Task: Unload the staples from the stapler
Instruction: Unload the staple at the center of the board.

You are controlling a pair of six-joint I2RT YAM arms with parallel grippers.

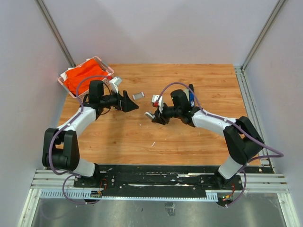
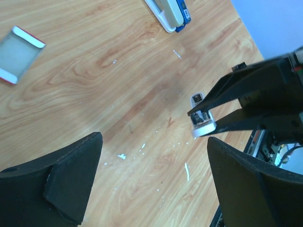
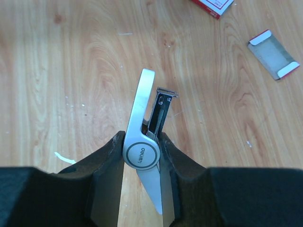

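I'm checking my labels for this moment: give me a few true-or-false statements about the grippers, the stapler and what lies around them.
1. The right gripper holds the stapler. True.
2. The left gripper is shut on something. False: its fingers stand wide apart with nothing between them.
3. The stapler is folded shut. False: it is hinged open, the white arm spread away from the metal channel.
4. An orange cloth lies in the basket at the table's far left corner. True.
5. A small grey tray lies on the table, touched by neither gripper. True.
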